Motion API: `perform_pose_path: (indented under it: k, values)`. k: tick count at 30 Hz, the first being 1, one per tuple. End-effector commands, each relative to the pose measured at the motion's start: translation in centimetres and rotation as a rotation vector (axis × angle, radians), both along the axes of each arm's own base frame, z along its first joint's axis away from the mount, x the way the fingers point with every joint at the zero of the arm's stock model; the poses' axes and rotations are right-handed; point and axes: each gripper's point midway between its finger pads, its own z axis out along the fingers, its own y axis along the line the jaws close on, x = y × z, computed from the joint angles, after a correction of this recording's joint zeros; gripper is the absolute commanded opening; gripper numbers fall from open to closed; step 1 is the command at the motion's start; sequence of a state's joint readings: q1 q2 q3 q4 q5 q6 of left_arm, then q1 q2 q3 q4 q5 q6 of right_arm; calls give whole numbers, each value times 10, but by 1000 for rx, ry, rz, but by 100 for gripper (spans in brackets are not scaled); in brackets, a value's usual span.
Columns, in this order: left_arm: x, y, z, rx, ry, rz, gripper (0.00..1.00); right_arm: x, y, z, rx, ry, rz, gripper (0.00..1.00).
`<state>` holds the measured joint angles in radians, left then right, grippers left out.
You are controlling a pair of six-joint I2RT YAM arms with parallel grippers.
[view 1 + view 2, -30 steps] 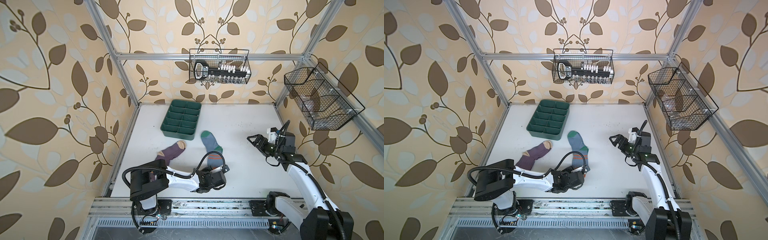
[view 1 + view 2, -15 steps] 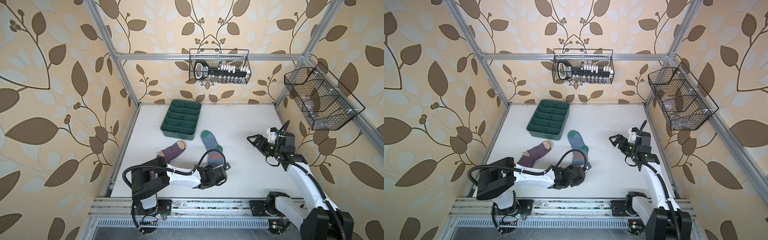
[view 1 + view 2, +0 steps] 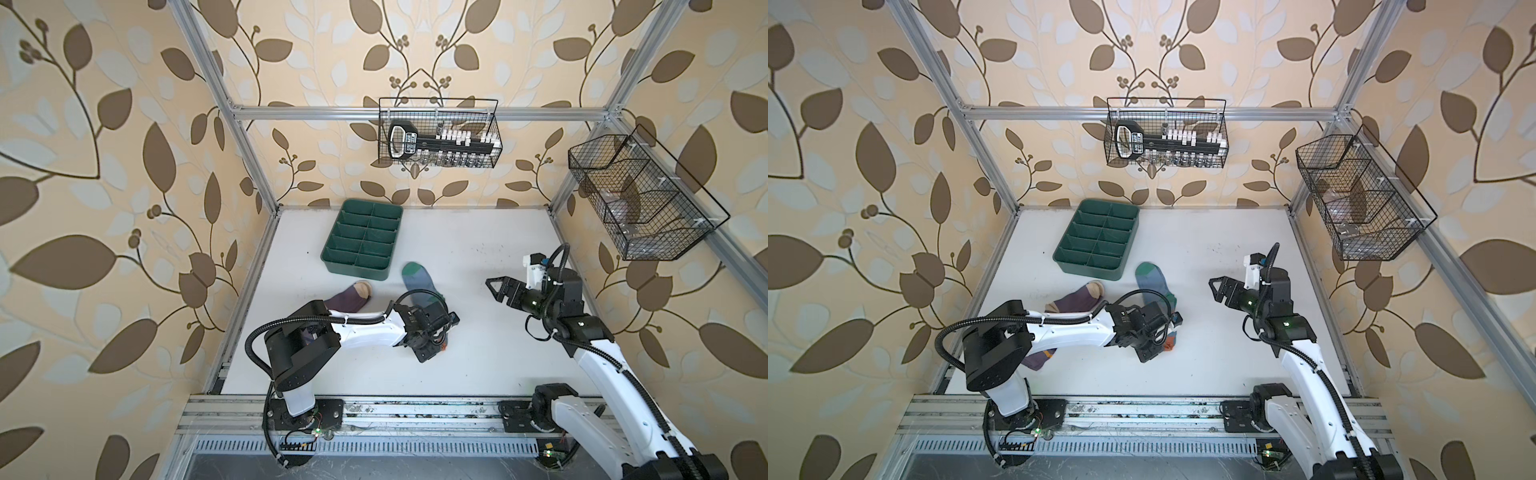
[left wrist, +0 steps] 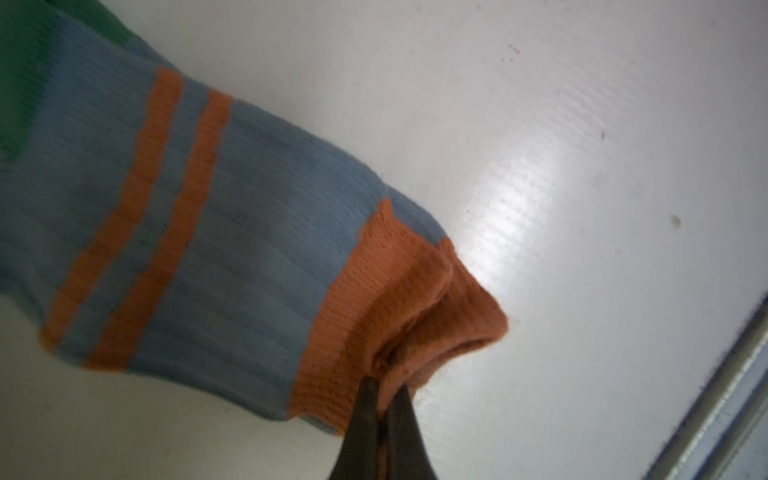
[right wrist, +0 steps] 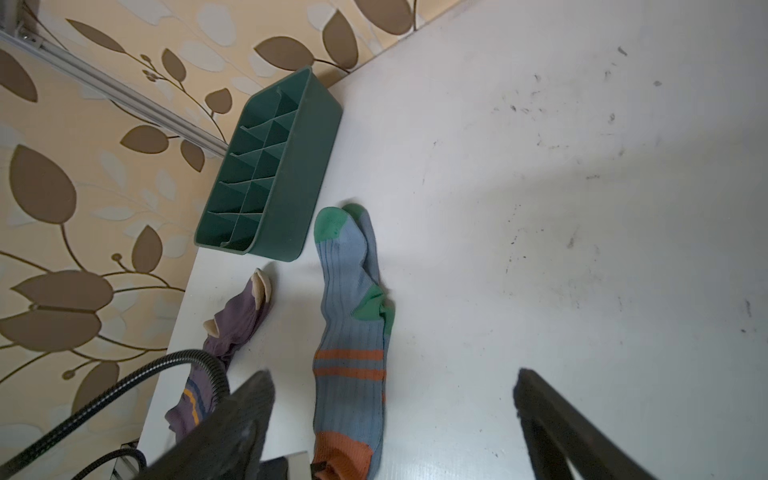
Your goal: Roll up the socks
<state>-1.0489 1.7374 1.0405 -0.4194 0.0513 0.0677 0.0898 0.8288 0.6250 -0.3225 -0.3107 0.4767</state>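
Nearest the front rail, the left tool point(image 4: 384, 388) lies low over the white table point(image 3: 490, 365), its two dark fingers pressed together and clamped on a bunched fold of the orange cuff point(image 4: 374, 299) of the light blue sock point(image 3: 417, 282). From that pinched end the sock runs away across the table, past two orange stripes and a green heel to a green toe that lies just beside the near wall of the green divided tray point(image 3: 357, 268).

To the left of it lies the purple sock point(image 3: 347, 299), its cuff end hidden under the left arm in the top left view and its beige toe pointing toward the tray; the two socks lie apart, not touching.

Further right, the right tool point(image 3: 498, 289) hangs above bare table with its fingers spread wide and nothing between them, well apart from both socks.

Beyond the tray, a wire basket point(image 3: 436, 137) hangs on the back rail, and another wire basket point(image 3: 640, 199) hangs on the right wall.
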Motion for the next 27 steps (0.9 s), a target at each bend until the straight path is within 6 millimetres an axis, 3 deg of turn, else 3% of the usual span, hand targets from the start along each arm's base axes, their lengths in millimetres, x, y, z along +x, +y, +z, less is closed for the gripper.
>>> perform_pose_path:
  k: [1, 4, 8, 12, 17, 19, 23, 27]
  values:
    - [-17, 6, 6, 7, 172, -62, 1, -7, 5, -8, -137, -73, 34, 87]
    - [-7, 10, 10, -32, 239, -33, 5, -21, 23, 8, -192, -259, 96, 79]
    - [6, 13, 15, -59, 273, -7, 3, -30, 34, 19, -221, -339, 157, 71]
    - [20, 15, 25, -118, 323, 6, 3, -47, 65, 19, -298, -357, 359, 66]
    - [27, 17, 26, -138, 372, 6, 3, -77, 101, 16, -572, -388, 654, 64]
    - [27, 17, 25, -140, 387, 11, 3, -92, 114, 6, -742, -404, 783, 67]
    - [28, 17, 23, -140, 395, 12, 3, -118, 129, -38, -1052, -422, 1014, 74]
    - [28, 17, 27, -148, 384, 12, 3, -125, 151, -62, -1004, -459, 1089, 78]
